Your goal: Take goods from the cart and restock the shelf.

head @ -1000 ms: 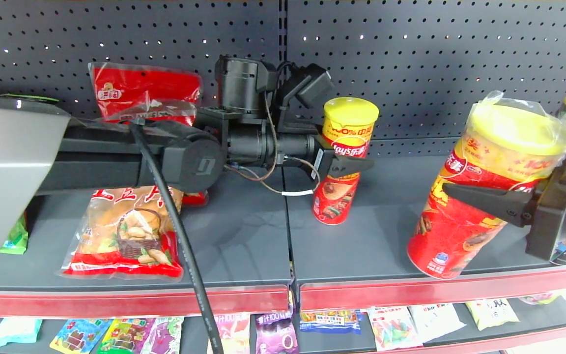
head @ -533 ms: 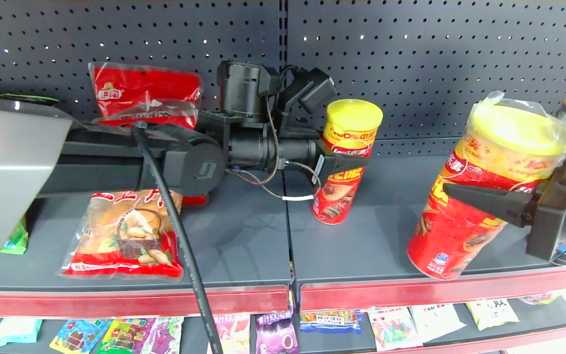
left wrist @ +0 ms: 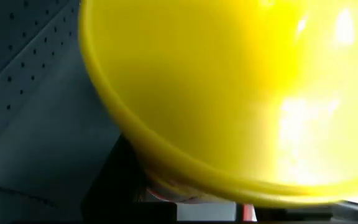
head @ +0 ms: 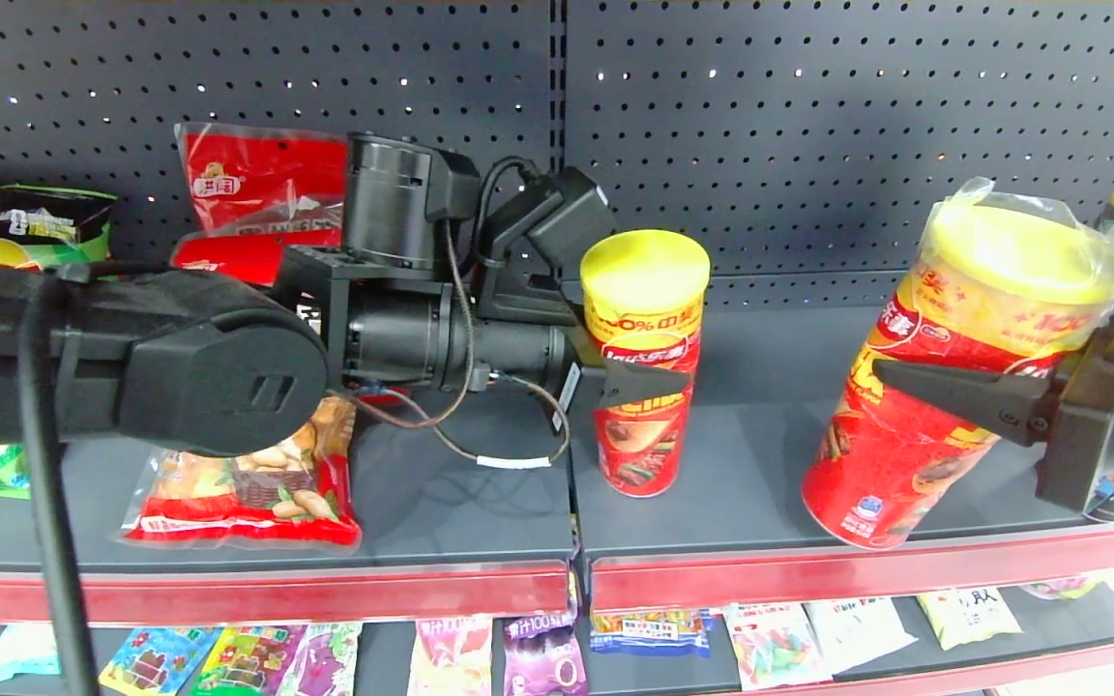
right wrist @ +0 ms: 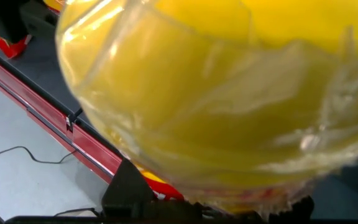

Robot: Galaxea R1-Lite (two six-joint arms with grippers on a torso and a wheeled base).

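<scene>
Over the last second the left gripper (head: 654, 375), its fingers clamped on the small yellow-lidded can (head: 644, 290), has drawn it upright toward the front of the shelf (head: 480, 522), so its placing looks unfinished, while the right gripper (head: 963, 360) keeps gripping the tilted wrapped can (head: 944, 319) at the shelf's front edge.

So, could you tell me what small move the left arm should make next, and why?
Probably keep the left gripper closed and draw the can further toward the front of the shelf: the yellow-lidded chip canister stands upright with its base seemingly on the shelf, but it is still being moved and doesn't look ready to release.
</scene>
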